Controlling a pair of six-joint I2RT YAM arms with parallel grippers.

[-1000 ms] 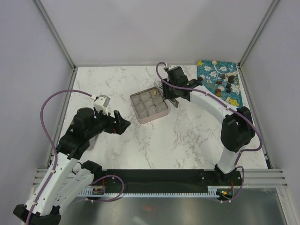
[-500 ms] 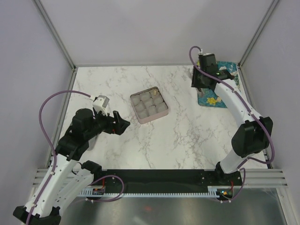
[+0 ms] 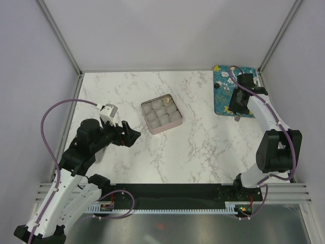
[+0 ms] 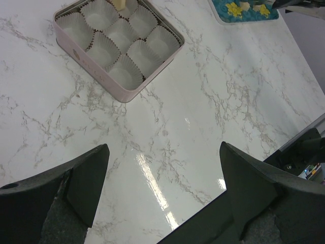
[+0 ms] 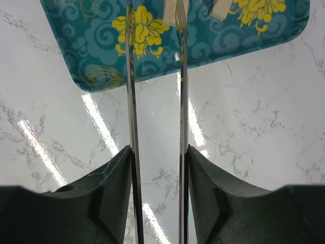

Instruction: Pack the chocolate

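Still, most of the chocolate (image 5: 169, 12) lay on the teal tray (image 5: 228, 35), and one yellowish piece (image 4: 120, 4) already sat in a paper cup of the pink tin (image 4: 94, 71). Within the last second I had swung my right gripper (image 5: 158, 152) from the tin to the tray's near edge. It was clamped on the tongs (image 5: 131, 101), blades apart, a cream piece showing between them. I judged another pick was starting. My left gripper (image 4: 163, 152) hung spread wide near the tin, holding nothing.

One tin (image 4: 87, 60), one tray (image 5: 76, 46), one tongs (image 5: 130, 101), nine paper cups (image 4: 122, 34).
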